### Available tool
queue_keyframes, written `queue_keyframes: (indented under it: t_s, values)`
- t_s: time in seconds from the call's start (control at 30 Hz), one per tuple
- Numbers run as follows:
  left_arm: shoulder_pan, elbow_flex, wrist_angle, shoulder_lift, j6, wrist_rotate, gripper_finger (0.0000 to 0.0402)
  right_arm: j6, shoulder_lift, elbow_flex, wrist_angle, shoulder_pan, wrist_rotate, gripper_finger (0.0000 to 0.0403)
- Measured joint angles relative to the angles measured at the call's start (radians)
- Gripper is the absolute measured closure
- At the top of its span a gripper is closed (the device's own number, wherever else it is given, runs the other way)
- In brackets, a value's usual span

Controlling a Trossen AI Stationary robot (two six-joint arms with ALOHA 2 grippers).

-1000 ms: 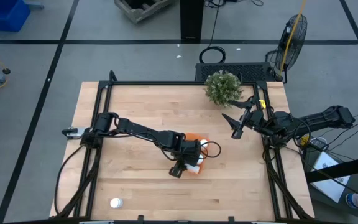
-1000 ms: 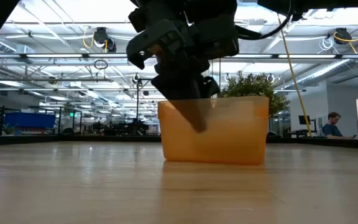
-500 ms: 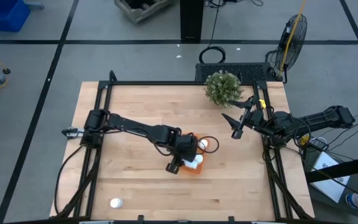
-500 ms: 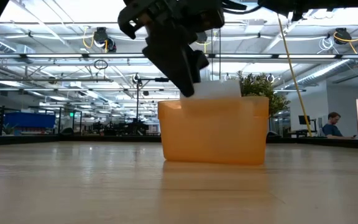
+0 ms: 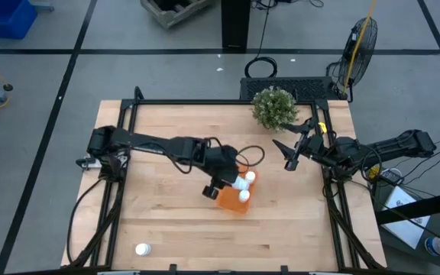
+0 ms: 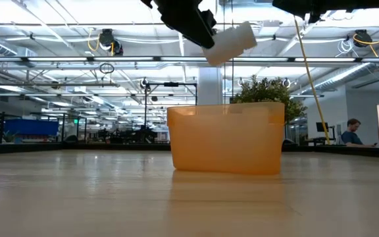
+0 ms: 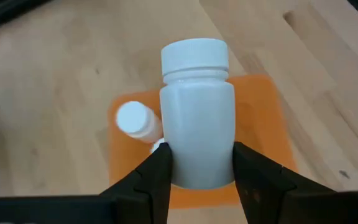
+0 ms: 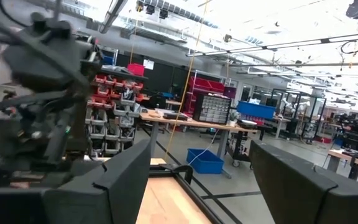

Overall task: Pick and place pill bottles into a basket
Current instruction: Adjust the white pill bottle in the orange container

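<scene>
The high view looks straight down; the low view faces level, sharing the basket (image 5: 231, 200) (image 6: 227, 138).

The right gripper (image 8: 194, 180) hangs spread wide over the table edge (image 8: 166, 202)

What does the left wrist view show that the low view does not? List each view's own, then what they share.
Only the left wrist view shows the inside of the orange tray, with a small bottle standing in it, and the left gripper shut on the sides of the held bottle.

Only the low view shows how high the held bottle hangs, tilted, clear above the tray's rim, plus the plant and a person in the room behind.

Both show the held bottle and the orange tray.
</scene>
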Motion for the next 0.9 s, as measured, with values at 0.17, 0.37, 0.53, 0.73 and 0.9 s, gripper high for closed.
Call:
queue_keyframes:
  t_s: [0.17, 0.37, 0.53, 0.73, 0.9]
  values:
    - [0.046, 0.0, 0.016, -0.025, 0.032, 0.02, 0.0257, -0.002, -0.002, 0.0, -0.007, 0.0, 0.0, 0.0138]
    - [0.14, -0.102, 0.216, -0.07, 0.072, 0.176, 0.026, -0.006, -0.009, 0.0, -0.022, 0.0, 0.025, 0.0138]
    - [0.247, -0.335, 0.661, -0.178, 0.016, 0.275, 0.026, -0.004, -0.021, 0.001, -0.036, 0.0, 0.031, 0.0138]
    - [0.307, -0.59, 1.257, -0.243, -0.121, 0.376, 0.0262, 0.075, 0.018, 0.001, -0.044, -0.008, 0.012, 0.0138]
    - [0.321, -0.64, 1.318, -0.241, -0.162, 0.387, 0.0262, 0.126, 0.144, 0.0, 0.075, -0.034, -0.058, 0.0138]
